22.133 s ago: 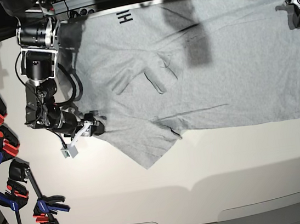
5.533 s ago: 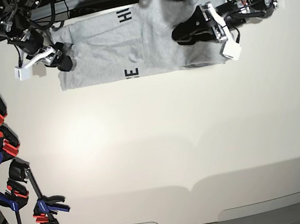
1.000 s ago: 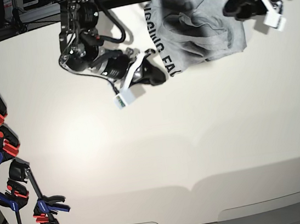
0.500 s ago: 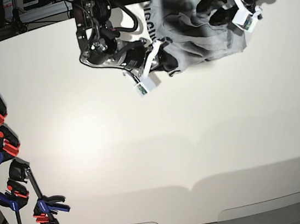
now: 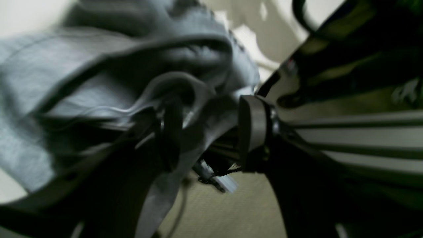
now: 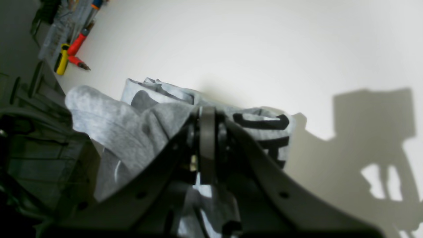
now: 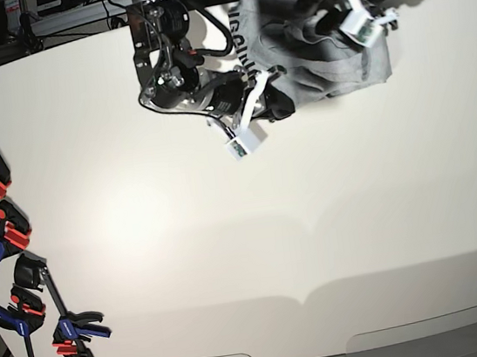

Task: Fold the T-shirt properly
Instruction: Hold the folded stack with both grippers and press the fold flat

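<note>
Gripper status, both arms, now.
Left gripper: open, fingers apart with a fold of the T-shirt between them, not clamped.
Right gripper: shut on the T-shirt's edge.

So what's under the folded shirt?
The white table shows around the T-shirt. The right gripper pinches a lifted grey edge, with printed layers folded beneath. Anything under those layers is covered.

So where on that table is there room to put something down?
The table is bare across the middle and near edge, between the clamps on the left and the T-shirt at the far edge. It is crowded there, where both arms work the shirt.
</note>
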Tool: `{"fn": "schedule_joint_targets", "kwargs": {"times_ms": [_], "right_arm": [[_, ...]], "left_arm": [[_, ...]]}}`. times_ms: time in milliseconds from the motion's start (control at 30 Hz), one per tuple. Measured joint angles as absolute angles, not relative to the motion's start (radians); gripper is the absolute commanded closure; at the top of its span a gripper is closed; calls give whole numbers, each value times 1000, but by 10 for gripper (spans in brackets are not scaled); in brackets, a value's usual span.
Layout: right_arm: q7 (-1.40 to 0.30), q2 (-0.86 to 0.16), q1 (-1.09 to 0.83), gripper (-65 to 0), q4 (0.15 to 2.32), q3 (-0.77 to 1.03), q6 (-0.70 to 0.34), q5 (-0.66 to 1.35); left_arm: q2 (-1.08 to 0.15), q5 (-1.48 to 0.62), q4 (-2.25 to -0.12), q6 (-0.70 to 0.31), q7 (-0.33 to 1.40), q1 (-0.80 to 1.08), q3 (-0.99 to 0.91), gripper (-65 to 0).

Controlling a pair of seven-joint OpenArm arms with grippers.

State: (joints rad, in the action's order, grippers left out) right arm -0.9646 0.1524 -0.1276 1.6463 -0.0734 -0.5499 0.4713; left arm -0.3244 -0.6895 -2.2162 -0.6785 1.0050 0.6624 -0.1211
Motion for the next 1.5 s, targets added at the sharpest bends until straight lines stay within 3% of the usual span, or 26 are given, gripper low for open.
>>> {"fn": "schedule_joint_targets", "kwargs": {"times_ms": [267, 600, 667, 800, 1400, 1500], "right_arm": [[-965, 150, -127, 0, 1646, -71, -550, 471], [-965, 150, -128, 0, 1646, -71, -550, 471], [-965, 150, -128, 0, 1646, -71, -550, 471], [-965, 150, -128, 0, 1646, -71, -550, 471], [-965, 150, -127, 0, 1645, -71, -528, 406], [-962, 150, -127, 0, 1645, -71, -511, 362]], "left_arm": [[-325, -443, -2216, -558, 878, 661, -5, -252], [-324, -414, -2178, -550, 855, 662, -2, -241], [-324, -439, -2155, -550, 852, 662, -2, -201], [-325, -443, -2122, -550, 861, 662, -2, 0], [-358, -448, -2221, -550, 1108, 662, -4, 0], [-399, -450, -2221, -497, 1108, 677, -5, 0]]}}
